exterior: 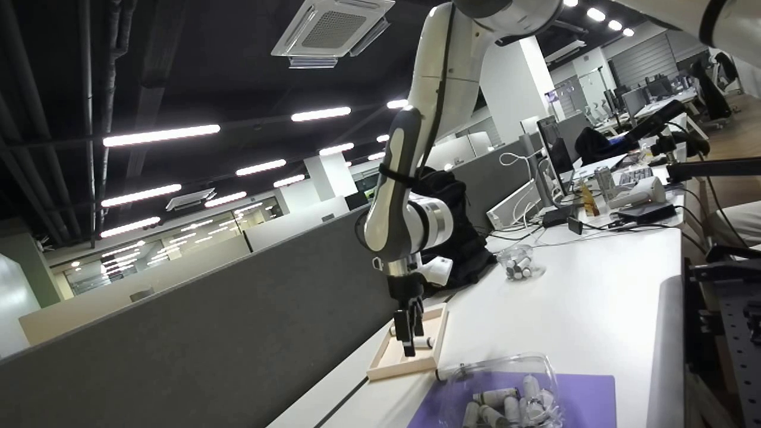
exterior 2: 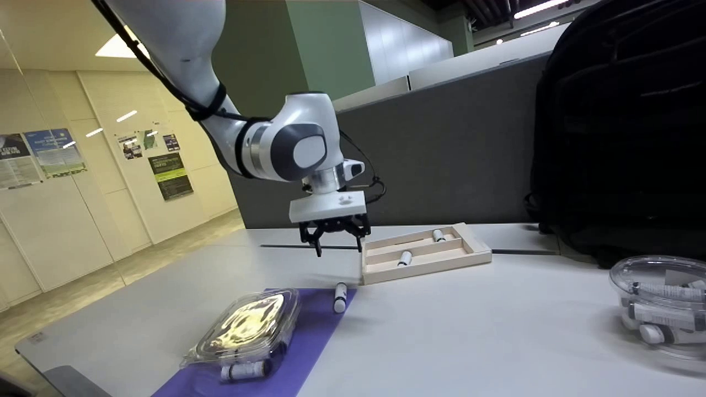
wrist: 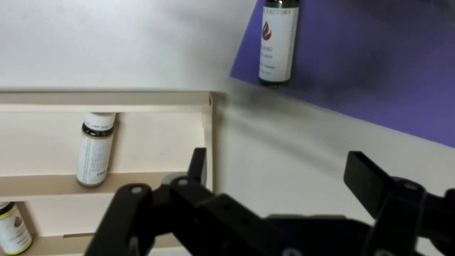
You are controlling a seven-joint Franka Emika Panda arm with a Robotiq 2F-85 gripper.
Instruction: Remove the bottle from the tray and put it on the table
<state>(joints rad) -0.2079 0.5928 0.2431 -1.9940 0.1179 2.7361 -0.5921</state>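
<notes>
Two fingers (wrist: 196, 163), well spread with nothing pinched between them: the hand (exterior 2: 339, 251) hangs empty above the counter (exterior 2: 469, 331), right at the end of the tray (exterior 2: 430, 271). Watch that end wall (wrist: 209, 149)! In the wrist view one fingertip overlaps it, so dropping straight down from here could land on wood and shove the whole tray. Inside, in the tray's mat-side compartment, lies the near bottle (wrist: 94, 156), crosswise, cap by the long wall (wrist: 142, 101), base close to the divider (wrist: 42, 186). Snug fit, that; come in crooked and a finger may jam on the wood or roll the thing away. Across the divider, in the tray's other compartment, the far bottle (wrist: 15, 229). Which one's wanted? The task doesn't say, so a wrong pick is a real risk. Just outside the tray's corner, a loose bottle (exterior 2: 340, 298) lies on the purple mat (wrist: 355, 71); a low, wide swing might clip it. And beyond the tray, on that smooth counter, anything laid on its side and let go could roll.
</notes>
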